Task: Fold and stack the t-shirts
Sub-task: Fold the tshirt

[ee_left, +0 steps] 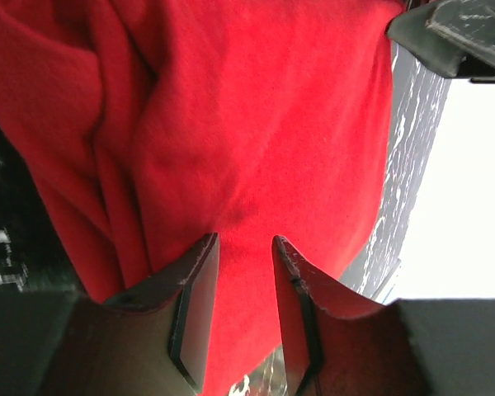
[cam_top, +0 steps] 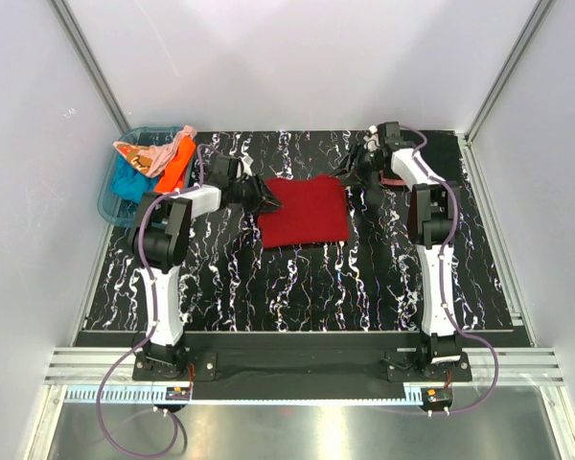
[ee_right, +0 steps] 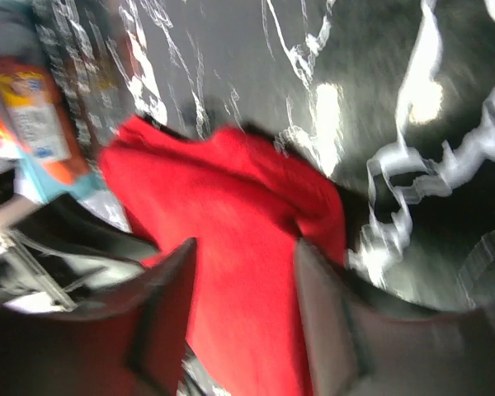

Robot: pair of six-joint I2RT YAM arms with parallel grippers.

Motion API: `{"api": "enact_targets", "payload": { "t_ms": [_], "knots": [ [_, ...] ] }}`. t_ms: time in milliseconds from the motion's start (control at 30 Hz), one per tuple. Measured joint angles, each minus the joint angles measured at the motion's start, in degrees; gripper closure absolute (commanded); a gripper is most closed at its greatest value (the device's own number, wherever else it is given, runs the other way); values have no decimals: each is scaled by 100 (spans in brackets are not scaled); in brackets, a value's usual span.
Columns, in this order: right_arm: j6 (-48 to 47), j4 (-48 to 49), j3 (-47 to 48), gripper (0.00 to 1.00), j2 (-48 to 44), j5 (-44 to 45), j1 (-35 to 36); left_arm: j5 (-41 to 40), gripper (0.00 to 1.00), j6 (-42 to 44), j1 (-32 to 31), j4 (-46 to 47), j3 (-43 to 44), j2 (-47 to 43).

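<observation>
Dark red t-shirt lies folded mid-table; L gripper at its left edge, R gripper by its far-right corner, both jaws parted, empty. Risk, we judge: a finger snags a hem and drags the fold open. Table black w/ white marbling, white walls; other shirts heaped in blue tub.

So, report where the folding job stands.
Done: the dark red t-shirt lies folded into a rectangle. In hand: nothing; left gripper and right gripper hang open at its edges. Left: teal t-shirt, orange t-shirt and pink t-shirt heaped in the blue tub; a stack already at the back right.
</observation>
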Motion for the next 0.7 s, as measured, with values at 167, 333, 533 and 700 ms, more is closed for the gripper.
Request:
{"api": "enact_targets", "payload": {
  "t_ms": [167,333,533,700],
  "knots": [
    [-813,-1165,70,1,-599,634,-4,-28,62,229,-2,-597,22,-522],
    [-1615,-1620,-485,0,-1582,1010,-4,-39,62,378,-2,-907,-105,-1427],
    [-2122,-1888,-699,0,-1781,1147,-4,-216,56,623,-61,-1338,-684,-2441],
    [-1939,-1882,-1128,0,-1851,1290,-9,-1078,46,1091,-680,-2293,-490,-2520]
  ]
}}
